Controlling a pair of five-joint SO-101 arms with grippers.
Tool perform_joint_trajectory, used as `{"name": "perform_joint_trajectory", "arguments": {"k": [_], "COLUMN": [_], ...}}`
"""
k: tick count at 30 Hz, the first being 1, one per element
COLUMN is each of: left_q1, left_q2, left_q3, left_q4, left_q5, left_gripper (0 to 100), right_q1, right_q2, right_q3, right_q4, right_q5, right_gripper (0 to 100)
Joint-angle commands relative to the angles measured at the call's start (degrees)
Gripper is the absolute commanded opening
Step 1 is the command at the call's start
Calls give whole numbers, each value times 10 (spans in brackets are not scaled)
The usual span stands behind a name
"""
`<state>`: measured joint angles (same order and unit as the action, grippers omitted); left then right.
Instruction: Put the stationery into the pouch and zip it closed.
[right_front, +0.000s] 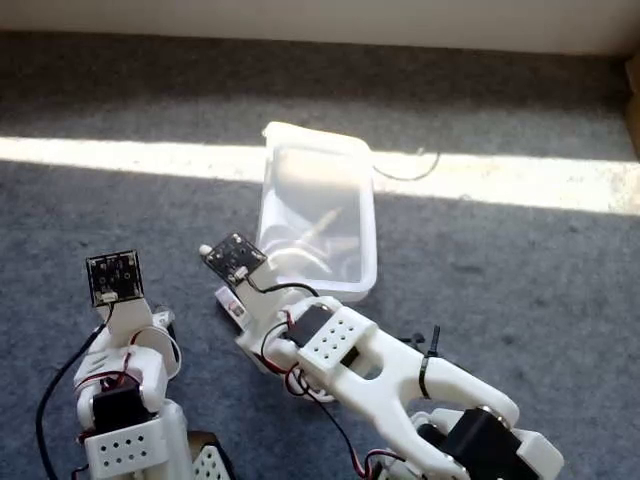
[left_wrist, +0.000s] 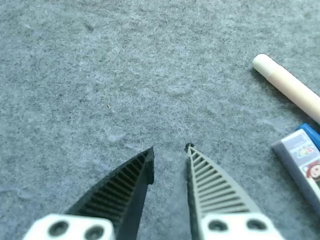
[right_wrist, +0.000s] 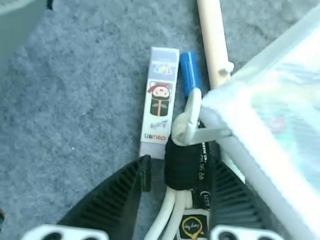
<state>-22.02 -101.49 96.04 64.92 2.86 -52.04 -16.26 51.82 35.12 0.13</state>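
The left gripper (left_wrist: 170, 151) hangs released, jaws parted over grey carpet (left_wrist: 100, 75), with a cream pen (left_wrist: 287, 85) and a small printed box (left_wrist: 300, 162) lying out past its pale jaw. The right gripper (right_wrist: 180, 165) straddles a black strap (right_wrist: 186, 162) tied to the ring (right_wrist: 187, 117) at the clear pouch (right_wrist: 270, 100) corner; I cannot tell whether it pinches the strap. Just ahead of those jaws the box, a blue piece (right_wrist: 189, 72) and the pen lie outside the pouch.

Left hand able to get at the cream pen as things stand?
Probably yes. The left hand hangs open over bare carpet, and the cream pen lies uncovered nearby with nothing between them. The grey box beside it could crowd the grasp.
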Motion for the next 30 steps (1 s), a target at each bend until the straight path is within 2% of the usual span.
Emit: {"name": "perform_joint_trajectory", "arguments": {"k": [1,23,30], "left_q1": [-8,-8,-7], "left_q2": [-6,-5,-5], "left_q3": [12,12,12], "left_q4": [-8,-8,-8], "left_q5": [-4,-4,-4], "left_gripper": [109,109,109], "right_q1": [7,13,44], "right_q2": [-7,-2,-2], "right_q3": [-21,-16,-19], "right_q4": [-26,-29,-29], "right_q5": [-5,-5,-5], "right_gripper": [173,171,53]}}
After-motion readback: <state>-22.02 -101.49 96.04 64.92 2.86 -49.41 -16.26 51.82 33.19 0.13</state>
